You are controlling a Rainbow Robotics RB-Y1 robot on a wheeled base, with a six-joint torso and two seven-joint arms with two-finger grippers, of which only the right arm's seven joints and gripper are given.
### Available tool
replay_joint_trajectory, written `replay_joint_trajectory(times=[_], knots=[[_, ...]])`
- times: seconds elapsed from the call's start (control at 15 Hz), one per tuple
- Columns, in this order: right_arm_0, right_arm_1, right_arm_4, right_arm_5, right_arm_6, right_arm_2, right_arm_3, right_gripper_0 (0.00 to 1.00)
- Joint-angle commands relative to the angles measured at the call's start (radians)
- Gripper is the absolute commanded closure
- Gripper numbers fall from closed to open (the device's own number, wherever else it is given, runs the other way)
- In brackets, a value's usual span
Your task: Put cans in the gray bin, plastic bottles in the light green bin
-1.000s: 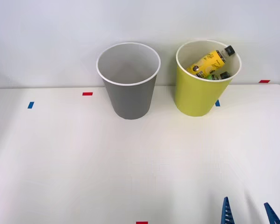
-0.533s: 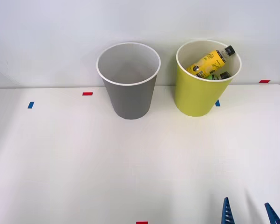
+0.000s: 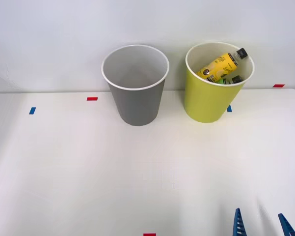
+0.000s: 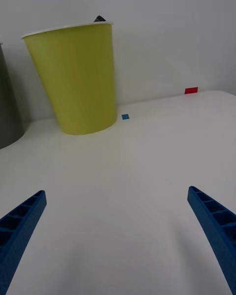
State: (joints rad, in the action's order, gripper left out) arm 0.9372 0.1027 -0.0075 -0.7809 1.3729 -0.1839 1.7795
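Note:
The gray bin stands at the back of the white table, left of the light green bin. Inside the light green bin a yellow-labelled plastic bottle leans with its black cap over the rim, and a bit of a green bottle shows beneath it. The bottle's cap peeks above the light green bin in the right wrist view, where the gray bin shows at the edge. My right gripper hovers low at the table's near right, open, with nothing between its fingers.
Small red tape marks and blue tape marks dot the white table. A white wall rises right behind the bins. A blue mark lies beside the light green bin's base.

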Motion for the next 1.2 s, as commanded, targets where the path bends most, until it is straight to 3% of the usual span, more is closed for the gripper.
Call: replay_joint_trajectory(times=[0.07,1.2], knots=[[0.0,0.0,0.0,0.0,0.0,0.0,0.0,0.0],[0.0,0.0,0.0,0.0,0.0,0.0,0.0,0.0]])
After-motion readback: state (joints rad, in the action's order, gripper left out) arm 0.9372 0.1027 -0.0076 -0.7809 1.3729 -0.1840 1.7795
